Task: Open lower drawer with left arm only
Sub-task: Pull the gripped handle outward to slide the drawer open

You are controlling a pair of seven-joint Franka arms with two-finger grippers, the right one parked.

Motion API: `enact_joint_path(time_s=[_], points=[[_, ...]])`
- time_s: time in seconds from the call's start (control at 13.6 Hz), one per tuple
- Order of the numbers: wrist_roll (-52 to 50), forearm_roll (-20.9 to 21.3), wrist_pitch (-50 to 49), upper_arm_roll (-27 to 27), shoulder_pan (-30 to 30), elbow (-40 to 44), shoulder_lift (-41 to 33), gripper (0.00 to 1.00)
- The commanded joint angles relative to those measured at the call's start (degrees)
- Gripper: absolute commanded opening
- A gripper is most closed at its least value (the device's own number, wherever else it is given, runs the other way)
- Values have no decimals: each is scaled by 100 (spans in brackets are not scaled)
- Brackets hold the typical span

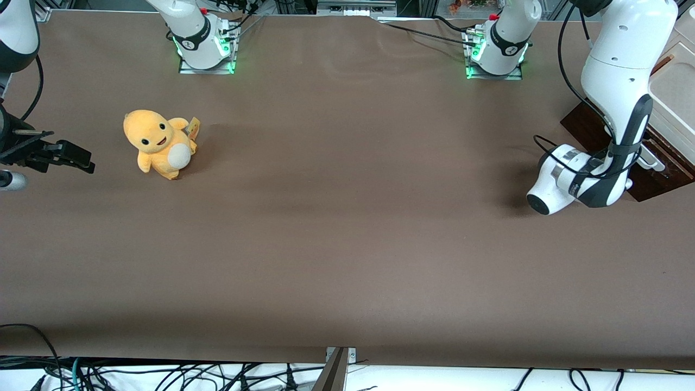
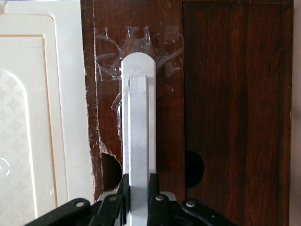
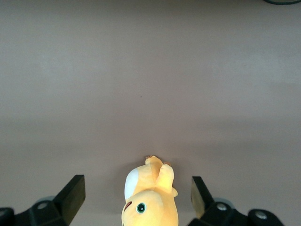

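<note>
The lower drawer's dark brown wooden front point(image 2: 167, 117) fills the left wrist view, with its long white bar handle point(image 2: 139, 113) running down the middle and clear tape around the handle's end. My left gripper point(image 2: 138, 181) is shut on this handle, one black finger pressed on each side of the bar. In the front view the left arm point(image 1: 616, 81) reaches down to the drawer point(image 1: 583, 126) at the working arm's end of the table. Its round-ended wrist point(image 1: 564, 182) lies low over the table, and the gripper itself is hidden by the arm there.
A beige cabinet top point(image 1: 676, 89) stands above the drawer, and a beige panel point(image 2: 33, 127) lies beside the drawer front. A yellow plush toy point(image 1: 158, 142) sits toward the parked arm's end of the table. It also shows in the right wrist view point(image 3: 150, 197).
</note>
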Motion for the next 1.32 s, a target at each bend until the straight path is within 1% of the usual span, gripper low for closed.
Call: enact_joint_path(time_s=[0.0,0.22,0.88,1.17,1.25], points=[[536,-105,-45,-14,-309,329,-86,0],[536,-115,-45,-14,-318,356,-60,0],[528,-316,-326,-14,-687,724,151,0],[597,-334,-458,-14,-810,804,160,0],[650,-421,-484,-14,-828,908,160,0]])
